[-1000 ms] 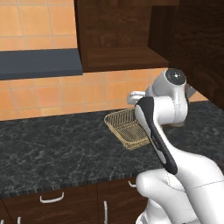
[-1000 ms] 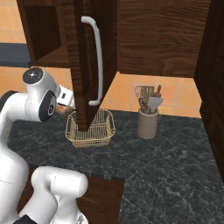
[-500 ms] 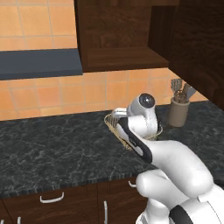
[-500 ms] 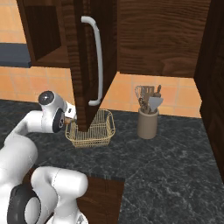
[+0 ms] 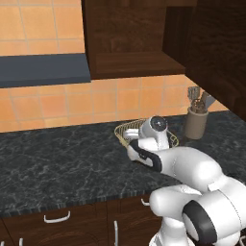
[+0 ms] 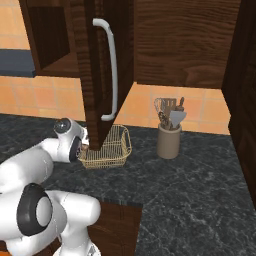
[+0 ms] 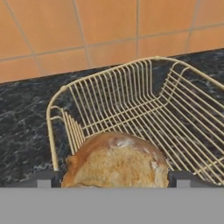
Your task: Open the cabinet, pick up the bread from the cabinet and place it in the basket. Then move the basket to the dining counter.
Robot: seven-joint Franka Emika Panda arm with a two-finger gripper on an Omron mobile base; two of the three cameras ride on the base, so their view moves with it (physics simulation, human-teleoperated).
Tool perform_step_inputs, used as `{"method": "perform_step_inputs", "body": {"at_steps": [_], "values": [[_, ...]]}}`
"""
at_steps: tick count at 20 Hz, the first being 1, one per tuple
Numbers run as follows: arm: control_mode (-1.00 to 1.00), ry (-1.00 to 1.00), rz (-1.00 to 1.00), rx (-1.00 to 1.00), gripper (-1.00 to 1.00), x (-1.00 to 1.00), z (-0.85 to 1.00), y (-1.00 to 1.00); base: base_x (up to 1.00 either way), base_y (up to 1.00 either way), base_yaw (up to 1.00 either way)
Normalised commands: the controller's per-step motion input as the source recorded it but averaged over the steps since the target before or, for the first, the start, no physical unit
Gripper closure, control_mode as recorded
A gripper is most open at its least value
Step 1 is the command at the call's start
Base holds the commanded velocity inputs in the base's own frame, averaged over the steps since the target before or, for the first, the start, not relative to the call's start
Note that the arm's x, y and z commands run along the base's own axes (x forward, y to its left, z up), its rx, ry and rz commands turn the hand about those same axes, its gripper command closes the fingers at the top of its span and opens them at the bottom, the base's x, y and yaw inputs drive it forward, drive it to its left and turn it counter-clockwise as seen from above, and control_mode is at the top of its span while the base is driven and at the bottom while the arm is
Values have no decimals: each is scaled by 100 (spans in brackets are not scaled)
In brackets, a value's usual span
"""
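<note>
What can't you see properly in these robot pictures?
- Bread: hand view, its bottom is cut off, so whether it rests on the basket floor cannot be told.
- Gripper: hand view, just two tips at the bottom.
- Basket, left base view: the arm covers most of it.
- Cabinet inside: right base view, the open door hides it.

Basket: on black counter, against tiled wall, directly under open cabinet door. Bread: in basket, at its near edge, between the 2 fingertips. Utensil holder: on counter, right of basket, apart.
</note>
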Motion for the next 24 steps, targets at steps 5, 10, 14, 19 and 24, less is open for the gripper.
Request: {"method": "perform_step_inputs", "body": {"at_steps": [5,10,14,19,24], "values": [[-100,10,0,-2,100,28,-1,-10,0,0,0],[-100,23,0,-1,100,33,-5,-9,0,0,0],[-100,24,0,0,100,30,-13,-12,0,0,0],[-100,19,0,0,100,8,-37,-24,0,0,0],[-100,7,0,0,100,0,-26,-9,0,0,0]]}}
